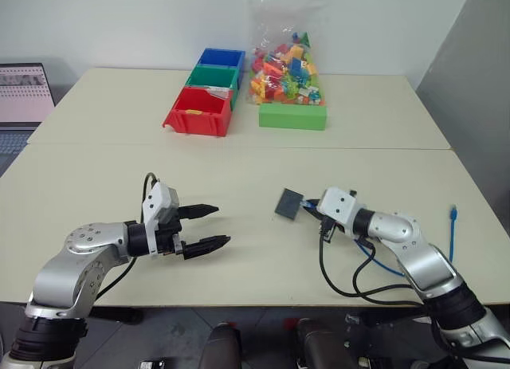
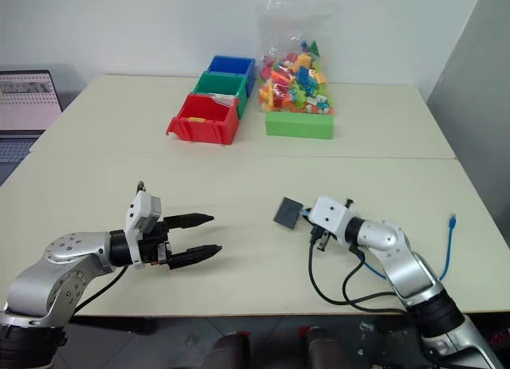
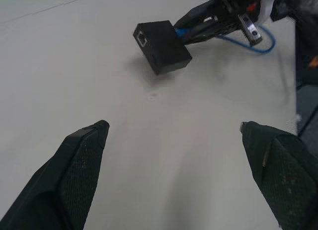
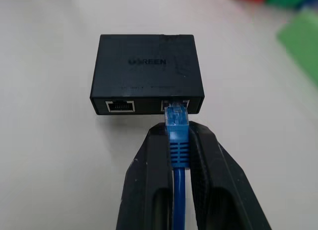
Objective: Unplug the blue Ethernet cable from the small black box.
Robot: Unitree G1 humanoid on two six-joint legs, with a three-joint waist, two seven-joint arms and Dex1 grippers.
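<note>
Right gripper is pinching the blue Ethernet cable just behind its plug, seated in the small black box.
I am lifting the box off the table; left gripper, jaws wide, should brace it before pulling straight back.

The left gripper points toward the right, held low over the near left, its two fingers spread wide apart. The right gripper points left, its fingers pinched together on the blue Ethernet cable.

The cream table bears colored bins (three), a brick bag.
</note>
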